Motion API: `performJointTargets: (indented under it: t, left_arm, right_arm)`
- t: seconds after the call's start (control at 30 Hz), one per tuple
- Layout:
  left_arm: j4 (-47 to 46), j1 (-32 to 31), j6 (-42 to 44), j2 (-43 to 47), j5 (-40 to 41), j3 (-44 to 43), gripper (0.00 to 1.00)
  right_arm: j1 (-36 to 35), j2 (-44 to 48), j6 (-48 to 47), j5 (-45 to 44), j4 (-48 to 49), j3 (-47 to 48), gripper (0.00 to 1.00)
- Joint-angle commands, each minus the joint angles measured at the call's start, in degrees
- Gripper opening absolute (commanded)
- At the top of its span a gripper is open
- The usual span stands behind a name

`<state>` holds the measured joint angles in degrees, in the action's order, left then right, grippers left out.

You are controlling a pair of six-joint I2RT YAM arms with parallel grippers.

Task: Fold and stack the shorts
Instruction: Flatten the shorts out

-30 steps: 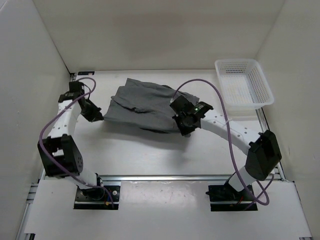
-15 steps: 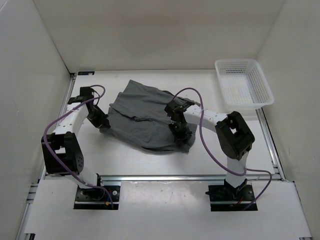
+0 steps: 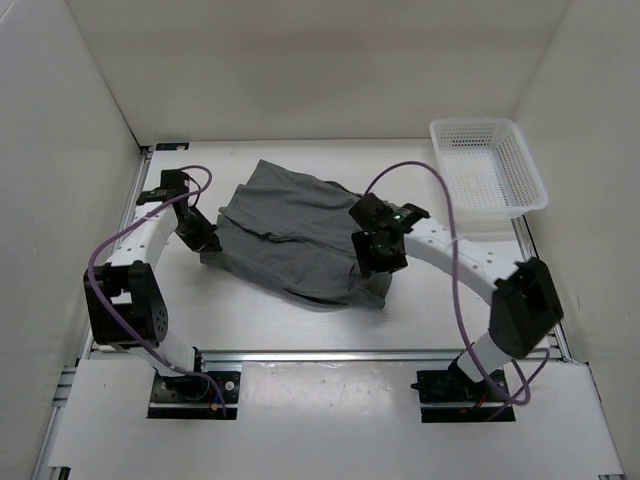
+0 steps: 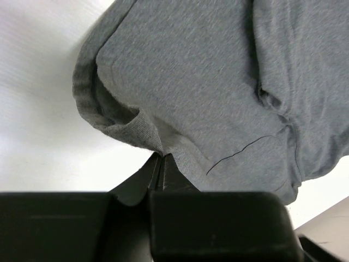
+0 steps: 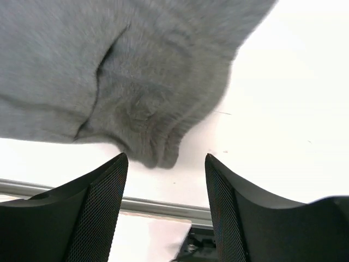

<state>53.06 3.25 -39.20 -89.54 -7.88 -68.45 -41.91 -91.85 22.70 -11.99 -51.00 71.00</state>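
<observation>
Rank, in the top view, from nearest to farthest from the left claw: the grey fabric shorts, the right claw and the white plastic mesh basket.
1. Grey fabric shorts: pinched at their left edge by the left claw.
2. Right claw: open, over the shorts' near right corner.
3. White plastic mesh basket: in the far right corner.

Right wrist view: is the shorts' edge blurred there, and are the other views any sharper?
Right wrist: the shorts look soft, their right edge smeared, the table washed out white. Left wrist: sharp, knit weave visible, the left gripper a dark mass. Top external: evenly lit, faint shadows.
</observation>
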Motion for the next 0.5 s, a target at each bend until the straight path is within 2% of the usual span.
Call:
performJointTargets:
  t: [0.0,0.03,0.1,0.13,0.17,0.2,0.27,0.33,0.47]
  left_arm:
    - [-1.0,-0.3,0.4,-0.5,0.9,-2.8,0.10]
    - [-1.0,-0.3,0.4,-0.6,0.9,-2.8,0.10]
    - [-1.0,-0.8,0.4,-0.6,0.9,-3.4,0.10]
    - [-1.0,-0.8,0.4,-1.1,0.9,-3.4,0.10]
    - [-1.0,-0.8,0.4,-1.1,0.9,-3.9,0.10]
    - [-1.0,-0.8,0.4,-1.1,0.9,-3.9,0.10]
    - [-1.0,-0.8,0.4,-1.6,0.9,-4.5,0.10]
    - [-1.0,-0.8,0.4,-1.6,0.9,-4.5,0.10]
    - [-1.0,-0.8,-0.1,-2.2,0.9,-5.0,0.10]
  right_arm:
    - [0.0,7.1,5.0,-5.9,-2.4,0.9,0.64]
    - [0.0,8.3,5.0,-5.9,-2.4,0.9,0.64]
    - [0.0,10.8,3.7,-3.9,-1.7,0.1,0.55]
    - [-2.2,11.4,2.5,-2.2,-1.1,-1.1,0.36]
    - [-4.0,12.0,1.4,-2.7,-1.1,-1.7,0.30]
    - [-8.5,12.0,0.6,-2.7,-1.1,-2.4,0.28]
    - [-12.7,10.6,0.1,-4.6,-1.1,-4.1,0.23]
    - [-16.9,8.7,0.1,-5.1,-0.6,-4.6,0.26]
    - [-17.5,2.9,0.6,-5.9,1.6,-5.3,0.45]
